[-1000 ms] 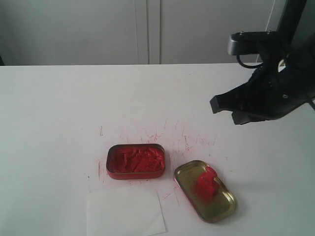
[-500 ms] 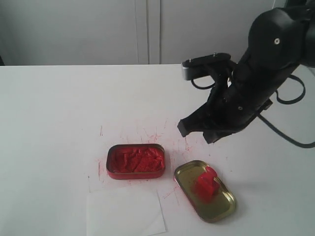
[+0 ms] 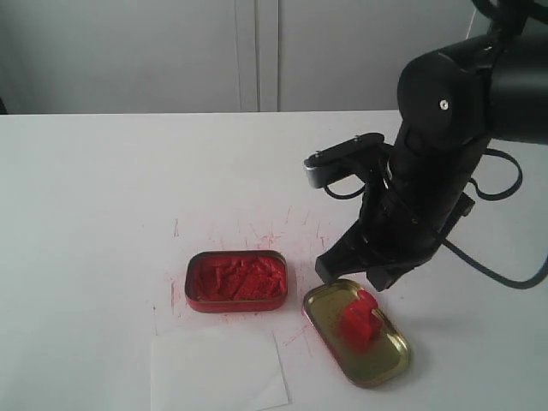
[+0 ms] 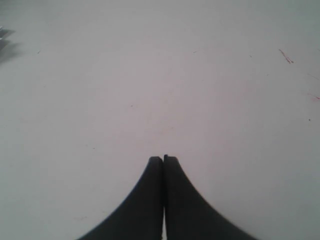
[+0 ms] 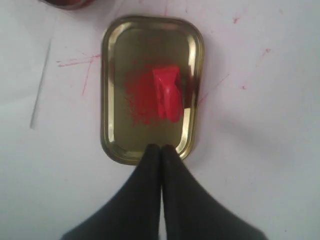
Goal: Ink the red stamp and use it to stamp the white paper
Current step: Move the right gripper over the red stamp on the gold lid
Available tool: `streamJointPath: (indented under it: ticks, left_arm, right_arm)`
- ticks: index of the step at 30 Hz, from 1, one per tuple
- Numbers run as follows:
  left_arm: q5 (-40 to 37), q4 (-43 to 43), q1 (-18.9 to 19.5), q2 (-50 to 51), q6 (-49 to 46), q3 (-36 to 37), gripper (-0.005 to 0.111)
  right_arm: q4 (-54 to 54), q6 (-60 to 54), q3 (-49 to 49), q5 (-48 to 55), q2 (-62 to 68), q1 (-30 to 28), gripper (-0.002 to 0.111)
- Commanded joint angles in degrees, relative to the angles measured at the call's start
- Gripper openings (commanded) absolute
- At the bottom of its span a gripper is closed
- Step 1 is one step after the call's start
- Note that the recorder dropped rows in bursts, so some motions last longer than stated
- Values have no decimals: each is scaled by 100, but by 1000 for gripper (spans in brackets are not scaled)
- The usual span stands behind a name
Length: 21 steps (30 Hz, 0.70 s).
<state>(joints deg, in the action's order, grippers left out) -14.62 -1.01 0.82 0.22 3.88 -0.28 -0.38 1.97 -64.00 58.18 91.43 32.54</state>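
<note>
Ink (image 3: 235, 278) fills the tin (image 3: 235, 305); red stamp (image 3: 360, 318) sits in the gold lid (image 3: 324, 306).

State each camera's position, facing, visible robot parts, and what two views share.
Exterior: off the arms, looking down at table, ink tin, gold lid, red stamp, white paper; right arm shows.
Left wrist: on left arm, faces table; shut left claw shows.
Right wrist: on right arm, faces gold lid and red stamp; shut right claw shows.
Shared: exterior and right wrist see both.
</note>
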Motion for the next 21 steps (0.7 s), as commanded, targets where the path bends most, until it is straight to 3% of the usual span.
streamJointPath:
  ticks: [1, 21]
  left_arm:
    - [-4, 8, 8, -22, 14, 28, 0]
    - [-4, 8, 8, -22, 14, 28, 0]
  right_arm:
    - [-147, 89, 149, 49, -8, 6, 0]
    - [-137, 574, 536, -573, -290, 6, 0]
